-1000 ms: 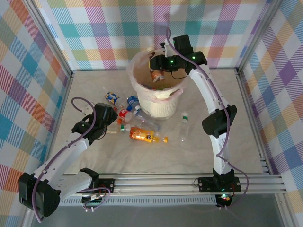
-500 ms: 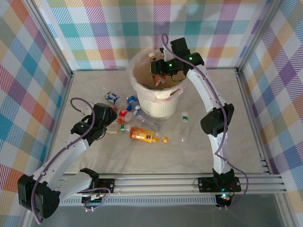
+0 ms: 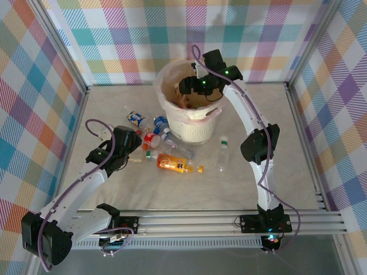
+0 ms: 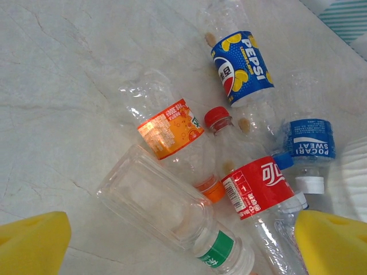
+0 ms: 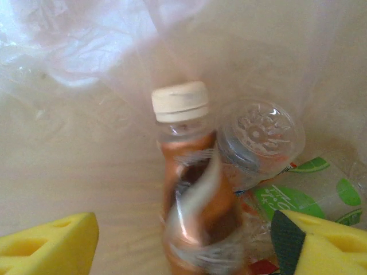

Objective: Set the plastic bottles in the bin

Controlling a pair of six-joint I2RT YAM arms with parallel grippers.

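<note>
The bin point(image 3: 195, 130) holds an amber bottle point(image 5: 172, 166) beside a green-labelled bottle point(image 5: 287, 197).

Soft bright light is shining everywhere, making faint shadows; the brown bottle point(image 5: 198, 217) is looking blurry up close

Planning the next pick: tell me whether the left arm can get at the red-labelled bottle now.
Probably yes. The left gripper hangs open above the pile, with the red-labelled bottle uncovered below it. The Pocari bottle and an orange-labelled bottle crowd it, so gripping may be tight.
</note>
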